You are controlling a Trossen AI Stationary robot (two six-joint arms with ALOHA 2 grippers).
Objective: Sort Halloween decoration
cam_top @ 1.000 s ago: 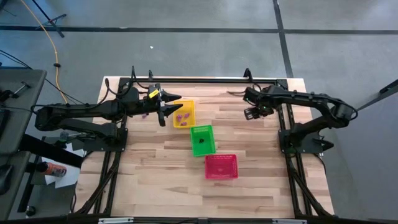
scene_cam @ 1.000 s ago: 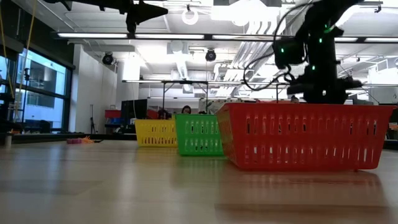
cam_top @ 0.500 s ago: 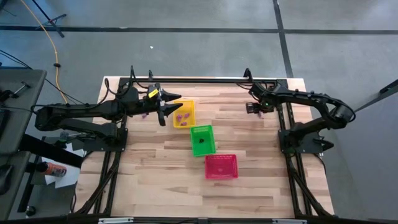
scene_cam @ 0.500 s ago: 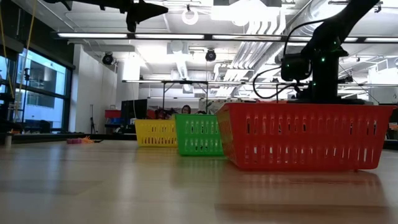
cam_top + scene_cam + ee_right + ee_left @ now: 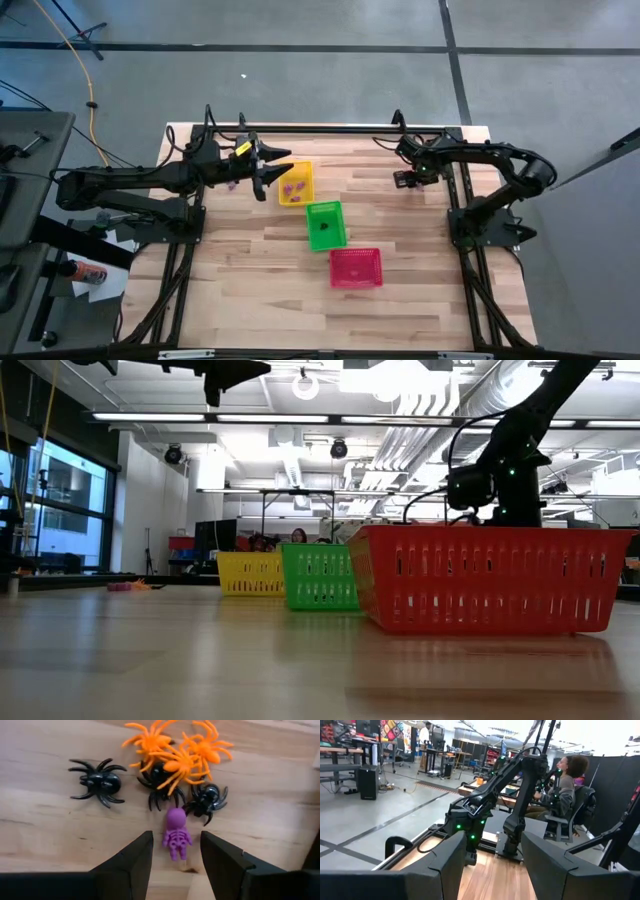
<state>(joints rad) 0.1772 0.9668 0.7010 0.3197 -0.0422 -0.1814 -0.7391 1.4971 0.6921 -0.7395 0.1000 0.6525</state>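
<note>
The Halloween decoration is a pile of tiny trinkets on the table's far right part. In the right wrist view I see a purple skeleton (image 5: 176, 837), three black spiders (image 5: 97, 782) and orange spiders (image 5: 175, 747). My right gripper (image 5: 176, 851) (image 5: 403, 180) is open and points down, with one finger on either side of the skeleton and a gap to each. My left gripper (image 5: 272, 172) (image 5: 492, 865) is open and hovers high over the left rim of the yellow basket (image 5: 295, 183), which holds a few purple trinkets. The green basket (image 5: 325, 225) holds a black one.
Yellow, green and red basket (image 5: 356, 268) stand in a slanting row from the far middle toward the table's near side. In the low view the red basket (image 5: 490, 580) hides the right gripper's fingers. A few trinkets (image 5: 125, 586) lie under the left arm. A seated person (image 5: 565, 785) is beyond the table.
My right gripper has come down toward the trinket pile and shifted a little toward the table's far edge, sinking behind the red basket in the low view.
</note>
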